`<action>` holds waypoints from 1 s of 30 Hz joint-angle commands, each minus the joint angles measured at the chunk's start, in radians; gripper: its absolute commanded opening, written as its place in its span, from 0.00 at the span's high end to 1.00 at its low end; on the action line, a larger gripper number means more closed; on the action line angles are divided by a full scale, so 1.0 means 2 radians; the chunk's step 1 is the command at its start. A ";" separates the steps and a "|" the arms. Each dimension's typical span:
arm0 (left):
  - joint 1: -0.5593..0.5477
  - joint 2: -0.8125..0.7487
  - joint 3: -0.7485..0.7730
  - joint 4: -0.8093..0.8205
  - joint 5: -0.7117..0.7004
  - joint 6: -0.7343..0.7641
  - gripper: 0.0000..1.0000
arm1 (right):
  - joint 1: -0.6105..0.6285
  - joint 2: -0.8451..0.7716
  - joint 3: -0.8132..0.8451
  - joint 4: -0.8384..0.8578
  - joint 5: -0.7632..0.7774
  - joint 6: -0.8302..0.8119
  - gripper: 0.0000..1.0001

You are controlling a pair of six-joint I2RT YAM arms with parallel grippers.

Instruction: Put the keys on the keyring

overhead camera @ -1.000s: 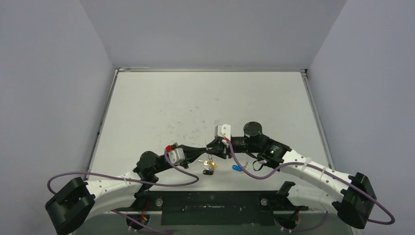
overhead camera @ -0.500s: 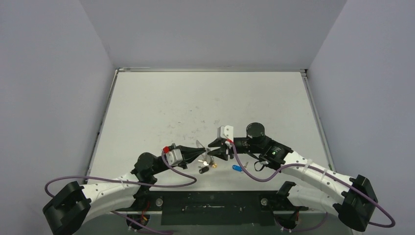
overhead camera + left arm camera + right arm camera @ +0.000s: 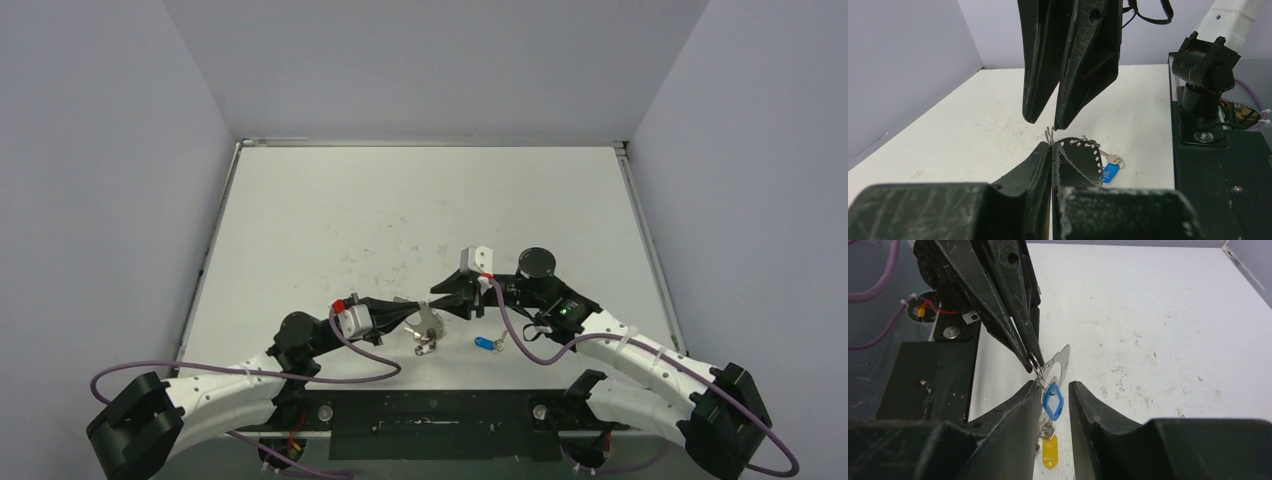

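White table (image 3: 400,200) is below the left end effector (image 3: 1052,150), which is pressed together on the silvery keyring (image 3: 1060,360), while the right end effector (image 3: 1054,385) stands slightly spread, tip to tip with it, a blue-headed key (image 3: 1053,402) and a yellow-headed key (image 3: 1049,452) hang just below them, and a blue-tagged key (image 3: 1108,171) lies near the right one.

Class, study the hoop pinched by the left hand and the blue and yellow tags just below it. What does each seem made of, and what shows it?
The keyring looks like bare metal: silvery, thin, catching the light. The blue tag and the yellow tag look like plastic: even saturated colour, smooth faintly glossy faces, rounded corners. Their small size leaves that uncertain.
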 commanded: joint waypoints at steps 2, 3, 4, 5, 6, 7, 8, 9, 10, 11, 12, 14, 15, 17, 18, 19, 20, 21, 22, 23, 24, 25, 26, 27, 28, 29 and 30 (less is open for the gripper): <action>-0.003 -0.009 0.010 0.023 0.011 -0.002 1.00 | -0.006 -0.001 0.001 0.073 -0.044 0.018 0.72; -0.003 -0.009 0.010 0.023 0.011 -0.002 1.00 | -0.006 -0.001 0.001 0.078 -0.048 0.021 0.72; -0.003 -0.008 0.010 0.023 0.011 -0.002 1.00 | -0.006 -0.001 0.001 0.084 -0.052 0.024 0.71; -0.003 -0.008 0.010 0.023 0.011 -0.002 1.00 | -0.006 -0.002 0.000 0.087 -0.055 0.026 0.71; -0.003 -0.008 0.010 0.023 0.011 -0.002 1.00 | -0.006 -0.002 0.000 0.088 -0.057 0.026 0.71; -0.003 -0.008 0.010 0.023 0.010 -0.002 1.00 | -0.006 -0.002 0.000 0.086 -0.057 0.023 0.71; -0.003 -0.008 0.010 0.022 0.010 -0.002 1.00 | -0.006 -0.001 0.001 0.082 -0.058 0.019 0.71; -0.003 -0.009 0.010 0.023 0.011 -0.001 1.00 | -0.006 0.001 0.000 0.077 -0.059 0.015 0.71; -0.003 -0.008 0.010 0.022 0.011 -0.001 1.00 | -0.006 0.004 0.000 0.074 -0.060 0.012 0.71; -0.003 -0.008 0.010 0.022 0.011 -0.001 1.00 | -0.006 0.006 -0.002 0.074 -0.061 0.010 0.72; -0.003 -0.008 0.010 0.022 0.011 -0.002 1.00 | -0.006 0.007 -0.004 0.077 -0.064 0.010 0.72; -0.003 -0.008 0.011 0.022 0.012 -0.002 1.00 | -0.006 0.011 -0.009 0.085 -0.068 0.008 0.72; -0.003 -0.009 0.011 0.022 0.012 -0.002 1.00 | -0.006 0.014 -0.011 0.087 -0.071 0.005 0.72; -0.003 -0.008 0.011 0.022 0.012 -0.002 1.00 | -0.006 0.017 -0.014 0.088 -0.072 -0.005 0.72; -0.003 -0.008 0.012 0.022 0.012 -0.002 1.00 | -0.006 0.018 -0.016 0.091 -0.072 -0.007 0.72; -0.003 -0.007 0.012 0.021 0.012 -0.002 1.00 | -0.006 0.020 -0.018 0.095 -0.072 -0.009 0.72; -0.003 -0.007 0.013 0.022 0.012 -0.002 1.00 | -0.006 0.023 -0.019 0.097 -0.073 -0.010 0.72; -0.003 -0.006 0.013 0.022 0.012 -0.002 1.00 | -0.006 0.026 -0.020 0.101 -0.074 -0.011 0.72; -0.003 -0.006 0.013 0.021 0.012 -0.002 1.00 | -0.006 0.028 -0.019 0.103 -0.074 -0.011 0.72; -0.003 -0.005 0.013 0.022 0.012 -0.002 1.00 | -0.006 0.033 -0.019 0.106 -0.074 -0.012 0.73; -0.003 -0.005 0.014 0.021 0.012 -0.002 1.00 | -0.006 0.036 -0.019 0.110 -0.075 -0.011 0.73; -0.003 -0.005 0.014 0.022 0.012 -0.002 1.00 | -0.005 0.038 -0.019 0.117 -0.076 -0.009 0.74; -0.003 -0.004 0.015 0.022 0.013 -0.002 1.00 | -0.005 0.040 -0.019 0.123 -0.077 -0.005 0.76; -0.003 -0.004 0.015 0.022 0.013 -0.002 1.00 | -0.005 0.043 -0.018 0.129 -0.077 -0.001 0.78; -0.003 -0.003 0.016 0.021 0.014 -0.002 1.00 | -0.004 0.045 -0.017 0.133 -0.080 0.003 0.80; -0.003 -0.003 0.016 0.021 0.014 -0.002 1.00 | -0.002 0.047 -0.015 0.134 -0.081 0.005 0.80; -0.003 -0.002 0.016 0.020 0.014 -0.002 1.00 | 0.000 0.048 -0.014 0.133 -0.081 0.005 0.81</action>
